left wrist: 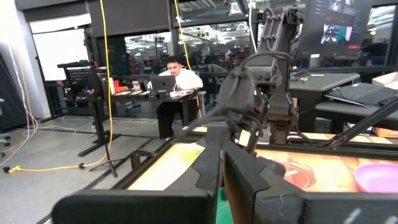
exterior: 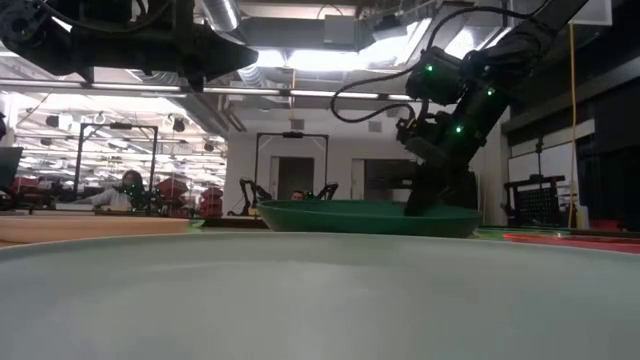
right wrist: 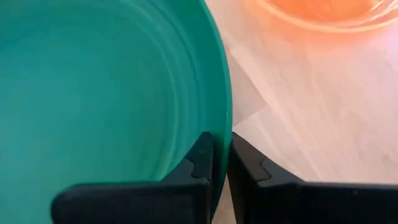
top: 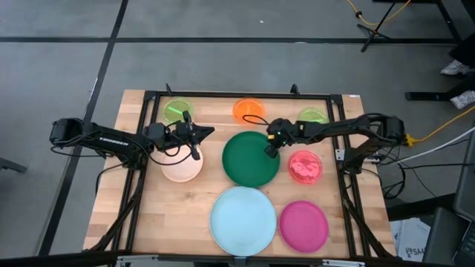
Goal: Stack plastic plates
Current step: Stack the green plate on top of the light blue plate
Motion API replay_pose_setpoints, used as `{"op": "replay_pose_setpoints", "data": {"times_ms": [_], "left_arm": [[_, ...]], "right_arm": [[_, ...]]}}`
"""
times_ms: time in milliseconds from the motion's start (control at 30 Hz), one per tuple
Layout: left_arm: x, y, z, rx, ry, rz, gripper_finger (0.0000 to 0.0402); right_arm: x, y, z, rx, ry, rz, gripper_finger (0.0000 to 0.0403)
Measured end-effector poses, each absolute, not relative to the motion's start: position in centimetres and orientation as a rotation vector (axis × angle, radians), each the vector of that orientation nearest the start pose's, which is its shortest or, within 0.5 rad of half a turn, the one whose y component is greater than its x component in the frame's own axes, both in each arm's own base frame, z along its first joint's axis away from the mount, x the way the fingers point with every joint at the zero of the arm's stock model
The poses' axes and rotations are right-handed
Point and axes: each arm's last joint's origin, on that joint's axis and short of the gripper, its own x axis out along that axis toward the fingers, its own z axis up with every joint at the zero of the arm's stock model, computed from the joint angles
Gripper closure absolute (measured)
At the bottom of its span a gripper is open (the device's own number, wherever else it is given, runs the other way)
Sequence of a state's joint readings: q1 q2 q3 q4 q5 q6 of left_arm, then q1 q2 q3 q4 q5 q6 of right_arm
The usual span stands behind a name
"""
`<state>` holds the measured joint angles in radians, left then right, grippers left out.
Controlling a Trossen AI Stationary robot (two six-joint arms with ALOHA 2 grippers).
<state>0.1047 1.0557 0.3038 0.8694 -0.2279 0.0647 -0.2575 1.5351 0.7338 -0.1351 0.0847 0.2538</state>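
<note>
At the far left of the wooden table [top: 148, 215], the left gripper [top: 194, 144] hangs over the round pale pink plastic plate [top: 180, 170], its fingers closed with nothing between them. Behind it, toward the back edge, a small round lime green plastic plate [top: 177, 111] lies flat. Next along the back edge sits the small round translucent orange plastic plate [top: 247, 110]. In the middle of the table rests the large round dark green plastic plate [top: 249, 159], and the right gripper [top: 270, 149] has its fingers pinched on that plate's right rim, one finger inside and one outside, as the right wrist view shows. In front of the dark green plate lies the large round light blue plastic plate [top: 242, 219], just apart from it. To the right of the dark green plate sits the small round translucent red plastic plate [top: 305, 166], with a second small lime green plastic plate [top: 312, 116] behind it near the back edge, partly under the right arm. At the front right lies the medium round magenta plastic plate [top: 304, 225], just beside the light blue one. Beyond the table, a person [left wrist: 177, 78] sits at a desk with a laptop.
</note>
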Motion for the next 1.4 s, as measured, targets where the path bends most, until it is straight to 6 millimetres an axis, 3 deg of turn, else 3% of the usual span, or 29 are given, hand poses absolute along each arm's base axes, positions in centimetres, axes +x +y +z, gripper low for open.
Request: {"op": "replay_pose_setpoints", "data": {"times_ms": [700, 1400], "left_arm": [[20.3, 2.9, 22.1, 0.056, -0.106, 0.357, 0.0386], [20.3, 2.9, 22.1, 0.055, -0.106, 0.358, 0.0386]], "right_arm": [[25.9, -6.9, 19.4, 0.356, 0.77, -0.287, 0.0385], [26.0, -6.7, 19.7, 0.349, 0.751, -0.202, 0.0401]]}}
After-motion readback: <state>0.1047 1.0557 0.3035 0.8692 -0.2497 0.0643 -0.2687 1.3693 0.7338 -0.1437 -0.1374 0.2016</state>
